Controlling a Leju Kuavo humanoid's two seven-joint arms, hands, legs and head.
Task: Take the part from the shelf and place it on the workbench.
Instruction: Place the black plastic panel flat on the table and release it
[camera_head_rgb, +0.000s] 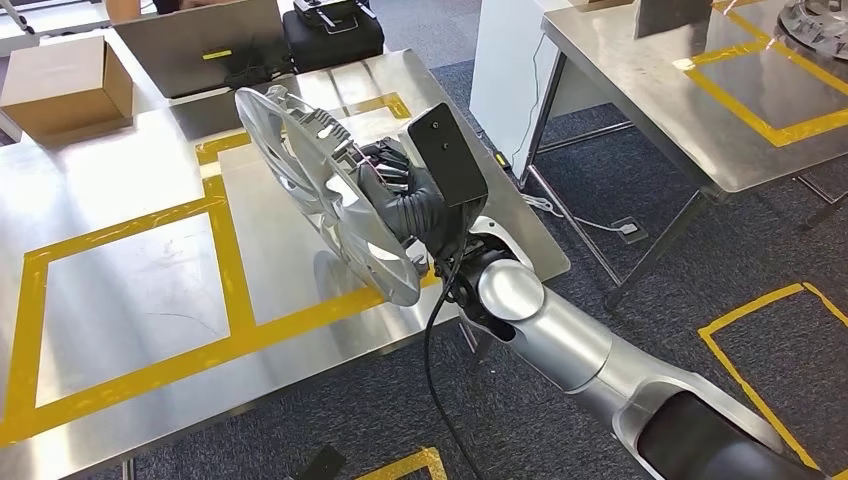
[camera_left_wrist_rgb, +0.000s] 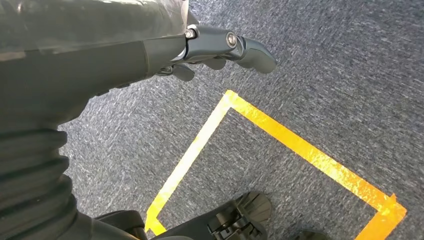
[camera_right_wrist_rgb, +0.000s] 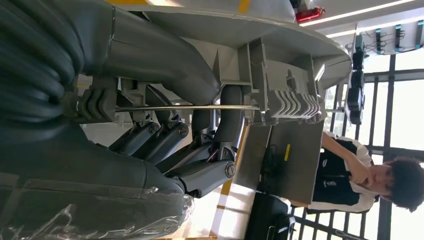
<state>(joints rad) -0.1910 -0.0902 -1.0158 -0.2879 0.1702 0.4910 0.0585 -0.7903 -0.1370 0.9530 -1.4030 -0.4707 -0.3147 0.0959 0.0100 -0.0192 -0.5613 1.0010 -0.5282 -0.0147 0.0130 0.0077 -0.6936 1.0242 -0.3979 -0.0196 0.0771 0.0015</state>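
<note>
Your right arm (camera_head_rgb: 560, 330) comes in nearest, silver and reaching forward over the near edge of the desk (camera_head_rgb: 130, 290). At its end the right hand (camera_head_rgb: 405, 195) grips the part (camera_head_rgb: 320, 200), a silver wheel-cover disc, from its ribbed back side. In the right wrist view the dark fingers (camera_right_wrist_rgb: 200, 172) curl in behind the moulded clips on the disc's rear and the thick thumb (camera_right_wrist_rgb: 155, 60) lies across it, so you have it firmly held, not just resting on the palm.

You hold the part tilted on edge above the desk, its lower rim low over the yellow tape line (camera_head_rgb: 240, 335) near the front. Whether that rim already touches the steel I cannot quite tell from the head view; it looks just clear of it or barely in contact.

So judge it this way: the fetching is done, since the part is off the shelf and over the workbench. What is left is the setting down, which means lowering and tipping the disc flat, ideally inside the taped rectangle beside it, then spreading the fingers and drawing the hand back.

Your left hand (camera_left_wrist_rgb: 220, 47) hangs at your side over the grey carpet (camera_left_wrist_rgb: 325, 60), holding nothing, fingers loosely apart, with yellow floor tape (camera_left_wrist_rgb: 280, 137) below it.

Further back on the desk sit a cardboard box (camera_head_rgb: 65, 85) and a laptop (camera_head_rgb: 200, 45), and a second steel desk (camera_head_rgb: 680, 110) stands off to the right.
</note>
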